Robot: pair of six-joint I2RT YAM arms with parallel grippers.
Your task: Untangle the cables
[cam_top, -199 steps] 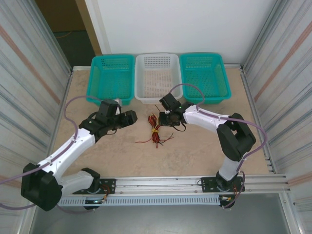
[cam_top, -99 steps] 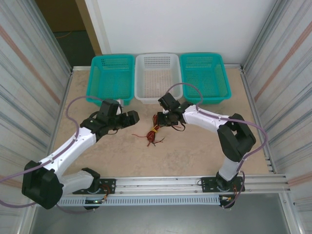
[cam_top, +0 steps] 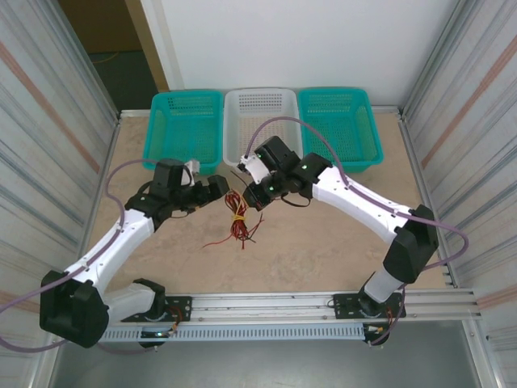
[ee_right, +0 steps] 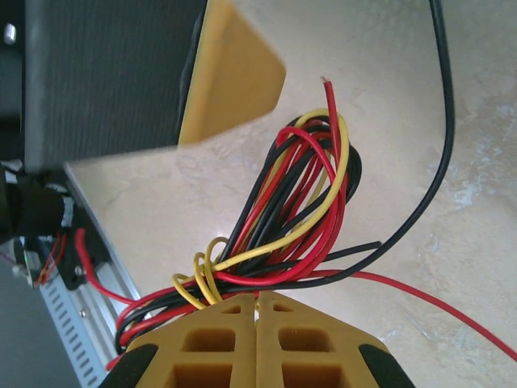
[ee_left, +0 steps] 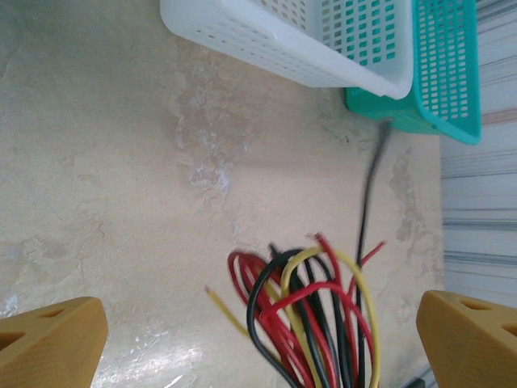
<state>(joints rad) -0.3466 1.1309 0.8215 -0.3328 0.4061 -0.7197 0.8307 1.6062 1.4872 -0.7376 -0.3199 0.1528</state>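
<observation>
2 grippers at 1 bundle of cables

Several cables (cam_top: pixel 236 218), red, black and pale yellow, make 1 tangled bundle above the middle of the surface (cam_top: pixel 323 250), a little in front of the white basket (cam_top: pixel 260 129). The right gripper (cam_top: pixel 249 196) is at the far end of this bundle. In the right wrist view its 2 yellow fingers (ee_right: pixel 202 347) are pressed together and the cables (ee_right: pixel 299 194) cross just at their tips, so the right gripper (ee_right: pixel 257 311) is clenched on the cables. Some loose red ends hang in the air at the near side of the bundle.

The left gripper (cam_top: pixel 215 188) is just beside the bundle, on its left. In the left wrist view its fingers (ee_left: pixel 48 339) stand wide apart at the 2 lower corners, so the left gripper (ee_left: pixel 260 338) is released, and the loops of the cables (ee_left: pixel 307 315) are between the fingers. 1 black wire (ee_left: pixel 367 202) runs away from the loops toward the right teal basket (ee_left: pixel 448 73); it is blurred. Whether the left fingers touch any wire, I cannot tell.

3 baskets stand in a row at the far edge of the surface: the left teal basket (cam_top: pixel 186 129), the white basket and the right teal basket (cam_top: pixel 339 125).
</observation>
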